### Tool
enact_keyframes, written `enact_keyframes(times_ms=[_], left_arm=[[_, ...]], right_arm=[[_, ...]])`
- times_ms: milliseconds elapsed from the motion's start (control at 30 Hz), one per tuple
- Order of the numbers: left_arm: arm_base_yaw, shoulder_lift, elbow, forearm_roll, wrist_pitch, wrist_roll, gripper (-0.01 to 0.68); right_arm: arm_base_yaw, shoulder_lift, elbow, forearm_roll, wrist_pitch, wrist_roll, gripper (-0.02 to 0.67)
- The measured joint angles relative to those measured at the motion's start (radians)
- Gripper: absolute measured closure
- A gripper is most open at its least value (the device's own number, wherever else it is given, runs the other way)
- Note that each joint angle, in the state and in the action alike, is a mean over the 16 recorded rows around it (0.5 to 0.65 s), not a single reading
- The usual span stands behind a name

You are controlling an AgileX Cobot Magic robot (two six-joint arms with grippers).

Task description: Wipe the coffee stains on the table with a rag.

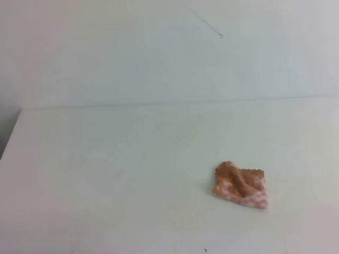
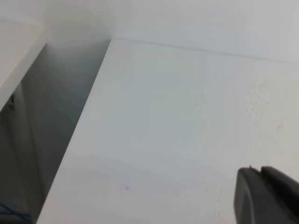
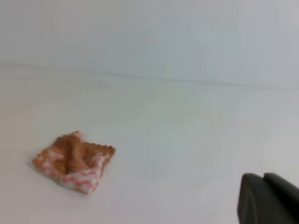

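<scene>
The rag (image 1: 241, 185), pink-and-white checked with brown-orange patches, lies crumpled on the white table (image 1: 106, 174) at the right front. It also shows in the right wrist view (image 3: 74, 161), to the lower left. No coffee stain shows in any view. Neither gripper appears in the exterior high view. In the left wrist view the left gripper (image 2: 260, 171) is a dark shape at the bottom right, its two fingers side by side over bare table. In the right wrist view the right gripper (image 3: 263, 176) looks the same, well to the right of the rag and holding nothing.
A white wall (image 1: 159, 53) rises behind the table, with a thin dark mark (image 1: 220, 35) on it. The table's left edge (image 2: 77, 140) drops into a grey gap beside a white ledge (image 2: 16, 51).
</scene>
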Motion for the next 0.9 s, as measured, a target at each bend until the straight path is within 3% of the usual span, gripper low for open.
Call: enact_keyframes(times_ms=[433,900], left_arm=[[0.0,-0.012,0.0,0.0,0.0,0.0,0.675],[0.0,-0.017,0.0,0.0,0.0,0.0,0.675]], right_arm=[[-0.28,-0.136,0.164,0.002,-0.103,0.0,0.649],[-0.346,-0.165,0.331,0.055,-0.25,-0.003,0.649]])
